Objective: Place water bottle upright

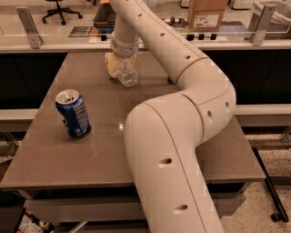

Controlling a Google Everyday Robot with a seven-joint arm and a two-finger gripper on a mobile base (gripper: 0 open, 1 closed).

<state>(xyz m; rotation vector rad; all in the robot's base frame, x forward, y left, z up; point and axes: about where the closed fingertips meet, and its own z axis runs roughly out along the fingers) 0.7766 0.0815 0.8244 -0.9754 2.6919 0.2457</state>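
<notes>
The water bottle (pixel 127 75) is clear plastic and sits at the far middle of the brown table (pixel 104 150), tilted, with its lower end close to the tabletop. My gripper (pixel 119 67) comes down on it from above, at the end of the long cream arm. Its yellowish fingers (pixel 110 66) are closed around the bottle's upper part. The cap and label are hidden behind the gripper.
A blue soda can (pixel 72 113) stands upright at the table's left. My arm's elbow (pixel 182 136) covers the table's right half. A counter with a glass rail (pixel 68 38) and a cardboard box (pixel 207 13) runs behind the table.
</notes>
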